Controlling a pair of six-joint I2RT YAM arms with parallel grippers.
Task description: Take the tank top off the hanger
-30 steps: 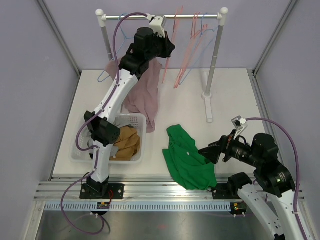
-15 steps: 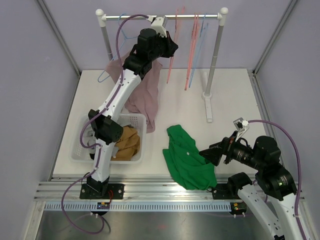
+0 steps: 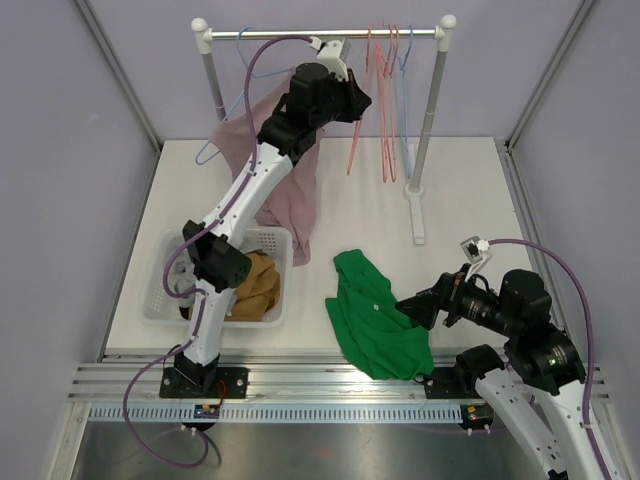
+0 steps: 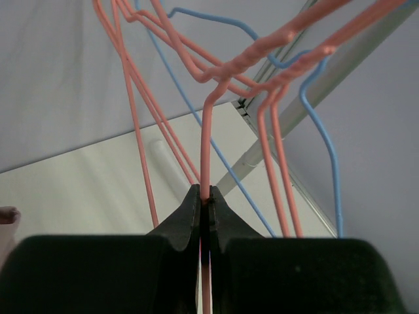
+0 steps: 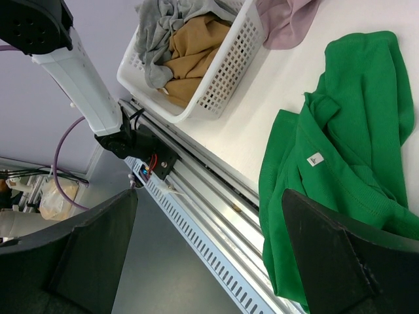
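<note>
- two questions: where is the tank top hanging, and what is the left gripper doing?
- going from the left: the basket (image 3: 152, 300) is sitting at eight o'clock on the table (image 3: 460, 200), and a blue hanger (image 3: 207, 153) is poking out at ten. the mauve tank top (image 3: 295, 185) is drooping at eleven, behind the left arm (image 3: 240, 190), with its top edge reaching up near the rail (image 3: 280, 33). i am not making out what is carrying it. the left gripper (image 4: 204, 196) is pinching tight on the stem of a pink hanger (image 4: 207, 131) at twelve, bare wire with no cloth on it.
- how is the fabric going to behave?
- i am judging it light, limp and stretchy, so it is likelier to be snagging on wire than sliding free. i am thinking a strap near the shoulder is offering the best hold, easing it up and off the hanger's end.
- and further right?
- a green shirt (image 3: 375, 320) is lying at five o'clock, and the right gripper (image 3: 415, 303) is hovering beside it with jaws spread wide, holding nothing.
</note>
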